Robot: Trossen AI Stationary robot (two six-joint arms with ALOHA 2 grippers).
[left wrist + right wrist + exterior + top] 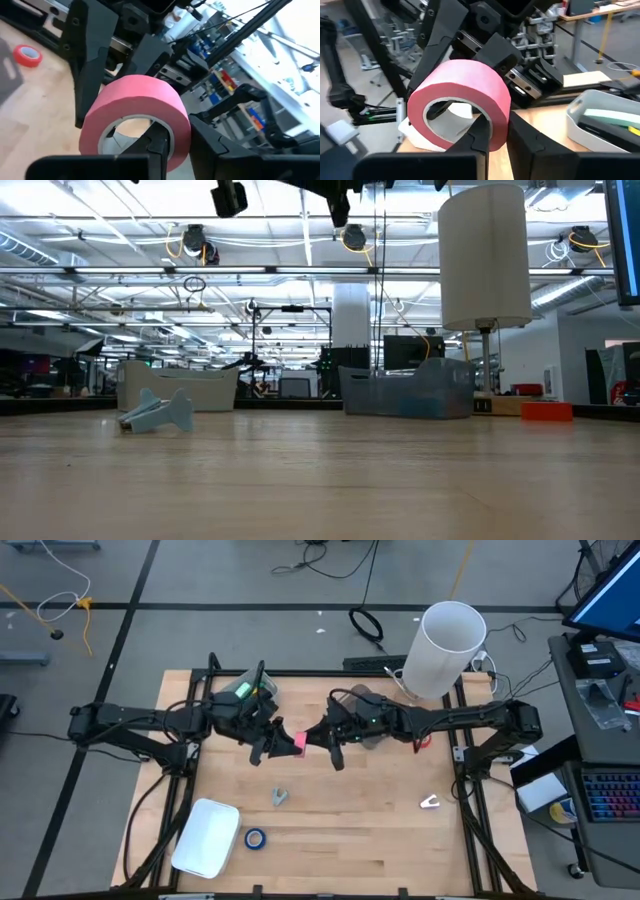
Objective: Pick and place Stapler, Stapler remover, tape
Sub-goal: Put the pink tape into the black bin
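Note:
A pink tape roll (298, 741) hangs above the middle of the table between my two grippers. My left gripper (283, 741) reaches it from the left and my right gripper (316, 738) from the right; both are shut on it. The left wrist view shows the roll (137, 107) close up, and so does the right wrist view (462, 90). A blue tape roll (256, 838) lies flat on the table near the front. A red tape roll (27, 55) lies on the table too. A small grey-blue tool (280, 796) and a small white tool (429, 802) lie on the wood. My left gripper pinches the roll's wall (167, 142), one finger inside the open centre and one outside. Its fingers come level from the table's left. The roll is lifted clear of the table. My right gripper pinches the wall on the opposite side (494, 131), also with one finger in the centre and one outside. It comes level from the table's right.
A white bin (205, 837) stands at the front left beside the blue roll. A clear bin (245, 690) sits behind the left arm and a grey bin (368, 718) under the right arm. A tall white cylinder (450, 648) stands at the back right.

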